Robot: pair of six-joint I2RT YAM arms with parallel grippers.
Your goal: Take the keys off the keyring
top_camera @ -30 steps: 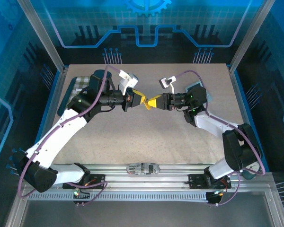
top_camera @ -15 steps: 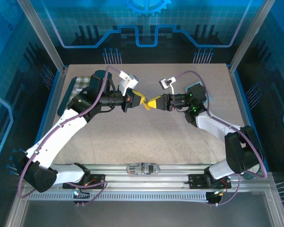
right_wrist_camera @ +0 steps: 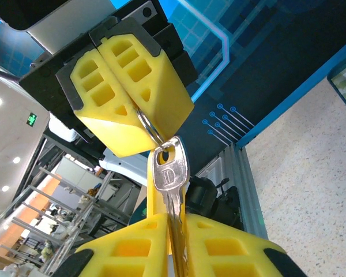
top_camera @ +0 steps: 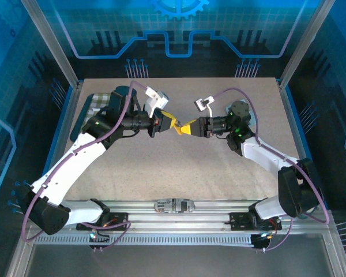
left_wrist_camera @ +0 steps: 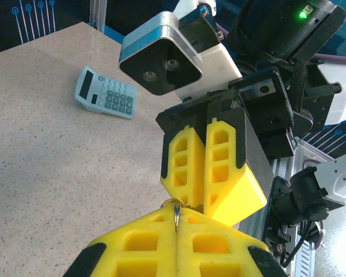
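Above the table's middle my two yellow-fingered grippers meet tip to tip, the left gripper [top_camera: 172, 123] facing the right gripper [top_camera: 186, 129]. In the left wrist view my left gripper [left_wrist_camera: 177, 218] is shut on the thin metal keyring [left_wrist_camera: 176, 209], whose edge pokes out of the seam. The right gripper [left_wrist_camera: 205, 173] sits just beyond it. In the right wrist view my right gripper [right_wrist_camera: 174, 222] is part open around the shaft of the silver key [right_wrist_camera: 170, 170], of the keys. Its head, stamped D, hangs from the keyring [right_wrist_camera: 147, 128] that runs into the left gripper [right_wrist_camera: 139, 109]. A narrow yellow strip [right_wrist_camera: 151, 187] stands behind the key.
A light blue calculator [left_wrist_camera: 106, 92] lies on the speckled tabletop [left_wrist_camera: 57, 167] beyond the grippers. A checked cloth [top_camera: 97, 101] lies at the table's back left, under the left arm. A small silver-grey object [top_camera: 173, 205] rests on the near rail between the arm bases.
The right wrist has barely moved, and the meeting point of the fingertips stayed put. Both grippers stay tip to tip at key and ring.
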